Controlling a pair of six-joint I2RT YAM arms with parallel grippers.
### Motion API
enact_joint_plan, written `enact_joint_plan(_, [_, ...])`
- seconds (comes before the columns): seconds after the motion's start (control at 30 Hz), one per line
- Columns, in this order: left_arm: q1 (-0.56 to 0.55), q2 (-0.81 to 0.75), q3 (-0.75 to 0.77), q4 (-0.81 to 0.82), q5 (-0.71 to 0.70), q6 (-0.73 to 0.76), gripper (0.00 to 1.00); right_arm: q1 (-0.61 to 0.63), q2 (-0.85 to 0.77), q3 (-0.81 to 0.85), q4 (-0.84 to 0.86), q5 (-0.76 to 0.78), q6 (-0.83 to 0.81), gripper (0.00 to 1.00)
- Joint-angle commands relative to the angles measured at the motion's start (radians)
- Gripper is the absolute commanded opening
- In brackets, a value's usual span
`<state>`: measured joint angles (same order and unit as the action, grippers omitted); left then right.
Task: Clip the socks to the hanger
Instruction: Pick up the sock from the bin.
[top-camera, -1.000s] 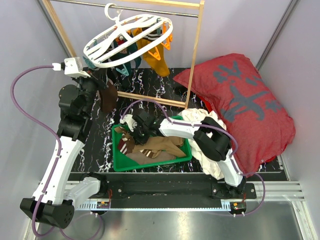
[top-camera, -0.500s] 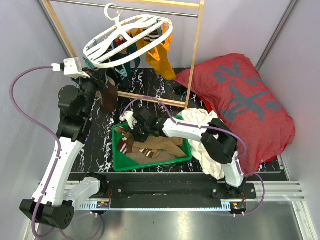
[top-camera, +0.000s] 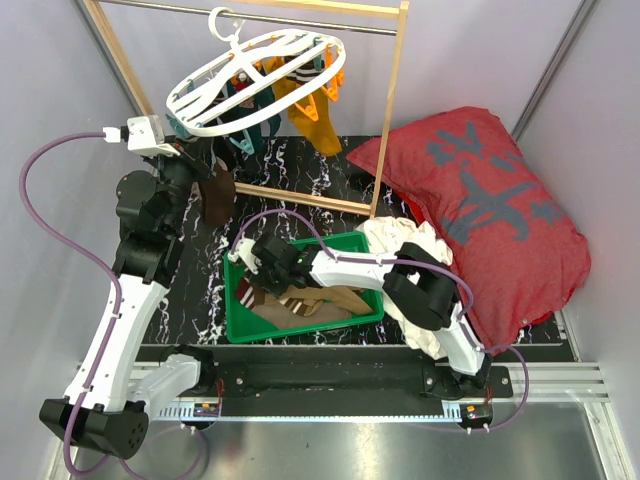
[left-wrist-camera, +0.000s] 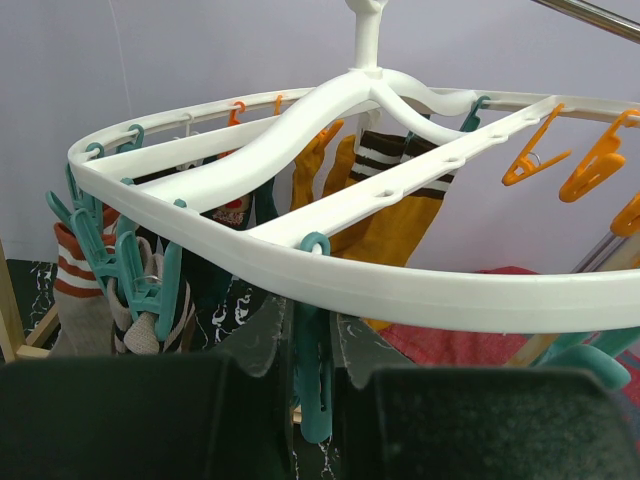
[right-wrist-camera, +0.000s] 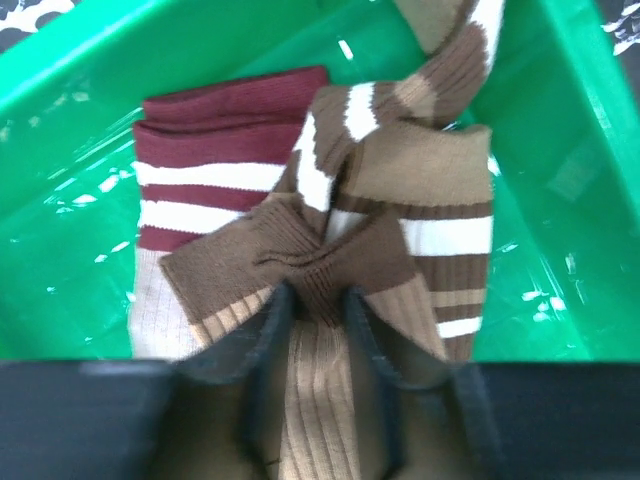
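The white oval hanger (top-camera: 255, 80) hangs from the rack rod with mustard socks (top-camera: 305, 105) and a brown sock (top-camera: 217, 195) clipped to it. My left gripper (top-camera: 200, 158) is raised to its near rim (left-wrist-camera: 400, 290) and is shut on a teal clip (left-wrist-camera: 315, 400) hanging there. More socks (top-camera: 310, 298) lie in the green bin (top-camera: 232, 320). My right gripper (top-camera: 252, 262) is down in the bin's left part. Its jaws are open, one finger on each side of a bunched ridge of a tan-and-brown sock (right-wrist-camera: 330, 400). A maroon-striped sock (right-wrist-camera: 210, 190) lies beside it.
The wooden rack (top-camera: 388, 110) stands behind the bin. A big red cushion (top-camera: 480, 200) fills the right side. A white cloth (top-camera: 400, 240) lies between the cushion and the bin, under the right arm. Orange clips (left-wrist-camera: 530, 165) hang on the hanger's far rim.
My right gripper has stayed down on the socks in the bin, and its jaws have parted. The left arm has held still on the clip.
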<state>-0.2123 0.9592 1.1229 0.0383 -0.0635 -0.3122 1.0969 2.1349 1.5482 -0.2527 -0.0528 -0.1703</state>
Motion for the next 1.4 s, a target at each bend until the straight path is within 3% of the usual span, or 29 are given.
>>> enact_joint_plan(0.0, [-0.001,0.009,-0.023,-0.12,0.022,-0.008,0.0,0.011,-0.027,0.0,0.023,0.048,-0.017,0.24])
enact_joint_plan(0.03, [-0.001,0.007,-0.021,-0.12,0.025,-0.008,0.0,0.011,-0.039,-0.011,0.023,0.047,-0.014,0.17])
enact_joint_plan(0.17, [-0.001,0.007,-0.014,-0.127,0.03,-0.008,0.0,0.009,-0.105,-0.039,0.023,0.031,-0.008,0.06])
enact_joint_plan(0.27, [-0.001,0.003,-0.012,-0.132,0.033,-0.004,0.0,0.009,-0.156,-0.053,0.021,0.036,-0.003,0.05])
enact_joint_plan(0.47, [-0.001,-0.007,-0.012,-0.14,0.031,0.001,0.0,0.009,-0.222,-0.069,0.021,0.045,-0.001,0.19])
enact_joint_plan(0.67, [-0.001,-0.014,-0.023,-0.14,0.037,-0.002,0.0,0.009,-0.161,-0.085,0.03,0.048,0.009,0.22])
enact_joint_plan(0.77, [-0.001,-0.017,-0.029,-0.138,0.037,-0.004,0.0,0.009,-0.13,-0.092,0.033,0.047,0.011,0.31])
enact_joint_plan(1.0, [-0.001,-0.014,-0.031,-0.137,0.047,-0.007,0.0,0.008,-0.116,-0.094,0.036,0.031,0.009,0.31])
enact_joint_plan(1.23, [-0.001,-0.014,-0.029,-0.137,0.057,-0.011,0.0,0.009,-0.148,-0.102,0.038,0.03,0.017,0.08])
enact_joint_plan(1.27, [-0.001,-0.017,-0.029,-0.137,0.059,-0.013,0.0,0.009,-0.174,-0.105,0.038,0.031,0.02,0.0])
enact_joint_plan(1.37, [-0.001,-0.016,-0.023,-0.14,0.059,-0.008,0.0,0.008,-0.232,-0.103,0.036,0.039,0.028,0.0])
